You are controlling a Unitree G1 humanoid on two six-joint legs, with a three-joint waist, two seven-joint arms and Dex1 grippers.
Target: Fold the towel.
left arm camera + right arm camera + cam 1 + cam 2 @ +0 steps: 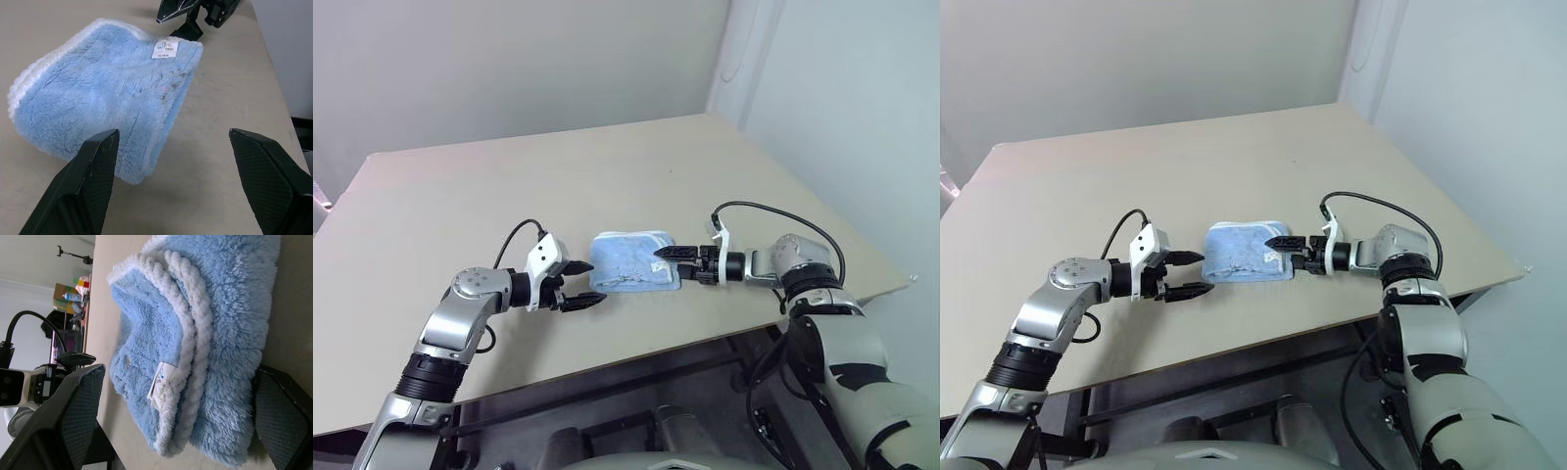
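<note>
Towel [631, 262] lies folded near bench [607, 176] front edge; left gripper [576, 285] and right gripper [668, 257] wide open, empty—right should square the layered edges gently.

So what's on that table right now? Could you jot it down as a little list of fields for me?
Surface: bare beige table
Object: small fluffy light-blue towel with white trim, lying folded into layers
Label: small white tag on the towel's top
Left tool: open, just beside the towel's left end, holding nothing
Right tool: open, its tips at the towel's right edge, one finger alongside the stacked layers
</note>
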